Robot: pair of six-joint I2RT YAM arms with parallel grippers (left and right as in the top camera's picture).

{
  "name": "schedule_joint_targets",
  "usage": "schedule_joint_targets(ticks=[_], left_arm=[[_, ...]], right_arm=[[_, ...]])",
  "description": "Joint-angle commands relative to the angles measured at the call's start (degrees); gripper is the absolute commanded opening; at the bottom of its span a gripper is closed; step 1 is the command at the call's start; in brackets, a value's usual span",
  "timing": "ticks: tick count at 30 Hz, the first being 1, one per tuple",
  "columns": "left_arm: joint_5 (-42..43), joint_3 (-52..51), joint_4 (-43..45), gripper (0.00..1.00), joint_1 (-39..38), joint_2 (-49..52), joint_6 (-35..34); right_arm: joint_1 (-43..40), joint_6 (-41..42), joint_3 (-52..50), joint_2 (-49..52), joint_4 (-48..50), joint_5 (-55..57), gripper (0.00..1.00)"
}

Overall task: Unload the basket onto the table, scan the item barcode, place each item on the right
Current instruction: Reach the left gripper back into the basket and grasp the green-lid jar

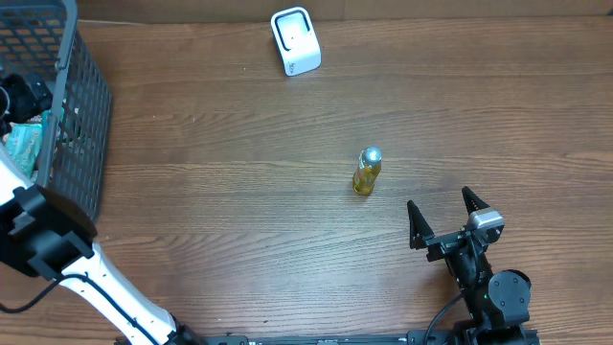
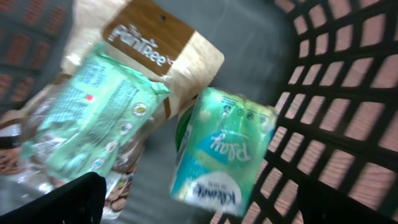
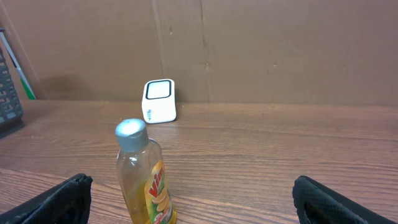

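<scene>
1 btl upright, cap up

Even, soft light; faint shadows. Left wrist view blurred, smeared; overhead, right wrist views sharp.

Bottle btm cut off; tissue pack blurred

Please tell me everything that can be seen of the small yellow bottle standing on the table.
The bottle is small, of clear plastic as it looks, holding yellow liquid. It has a silver-grey cap, on, and a yellow label with red letters. It stands upright on the wooden table, near its middle, before the open right claw. Only the table touches it.
</scene>
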Motion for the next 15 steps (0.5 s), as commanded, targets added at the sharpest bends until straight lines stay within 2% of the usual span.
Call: schedule_joint_targets(ticks=[1,8,15], left_arm=[[3.1,0.1,-0.3,0.99,0.2,2.9,3.8],[4.5,0.1,0.1,1.0,0.2,5.5,7.7],[4.5,0.0,-0.4,1.0,0.2,8.7,8.0]], right_arm=[[-0.2,-0.3,-0.6,-0.5,0.2,0.5,1.0],[-0.2,-0.3,-0.6,-0.5,0.2,0.5,1.0],[-0.2,-0.3,-0.6,-0.5,0.2,0.5,1.0]])
